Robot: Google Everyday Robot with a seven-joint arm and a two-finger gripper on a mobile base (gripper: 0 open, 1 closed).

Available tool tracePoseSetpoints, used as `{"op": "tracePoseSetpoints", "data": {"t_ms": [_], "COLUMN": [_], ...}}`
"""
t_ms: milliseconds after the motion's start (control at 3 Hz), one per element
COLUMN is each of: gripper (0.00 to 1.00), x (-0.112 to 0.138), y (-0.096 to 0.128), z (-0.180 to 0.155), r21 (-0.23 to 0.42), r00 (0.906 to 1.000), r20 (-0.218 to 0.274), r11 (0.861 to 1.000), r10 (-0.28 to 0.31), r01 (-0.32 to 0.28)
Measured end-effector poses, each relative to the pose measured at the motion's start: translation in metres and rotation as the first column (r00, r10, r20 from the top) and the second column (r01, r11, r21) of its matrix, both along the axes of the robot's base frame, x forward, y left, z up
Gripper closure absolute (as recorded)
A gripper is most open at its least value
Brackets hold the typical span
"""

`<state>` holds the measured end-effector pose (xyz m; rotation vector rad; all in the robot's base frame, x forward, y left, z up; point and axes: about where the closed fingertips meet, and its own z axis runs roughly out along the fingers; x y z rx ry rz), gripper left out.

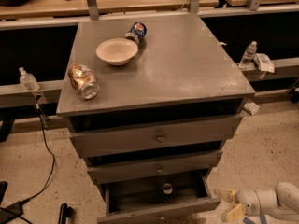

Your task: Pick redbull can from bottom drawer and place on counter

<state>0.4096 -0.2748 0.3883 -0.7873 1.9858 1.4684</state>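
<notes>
The bottom drawer (159,212) of the grey cabinet is pulled open. A slim can stands upright inside it near the back middle, showing its shiny silver top; this is the redbull can (167,191). The counter (187,69) is the cabinet's flat grey top. My gripper (228,204) is low at the right, beside the drawer's right front corner and apart from the can. Its two tan fingers (232,213) are spread and hold nothing.
On the counter lie a gold-brown can (83,81) on its side, a white bowl (117,51) and a blue can (136,31) behind it. Two wider drawers sit above the open one. Water bottles (28,80) stand on rails left and right (249,53). A black cable (44,162) runs over the floor.
</notes>
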Motion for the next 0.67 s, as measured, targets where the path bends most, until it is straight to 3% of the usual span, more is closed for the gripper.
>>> {"op": "tracePoseSetpoints", "data": {"t_ms": [333,667], "gripper": [0.00,0.00], "x": [0.000,0.006], "y": [0.000,0.029], "z": [0.000,0.000], "r21": [0.000,0.026], "r00": [1.0000,0.9964], "r20": [0.000,0.080], "r11": [1.000,0.999], "r10": [0.000,0.028], "r01": [0.000,-0.030]}}
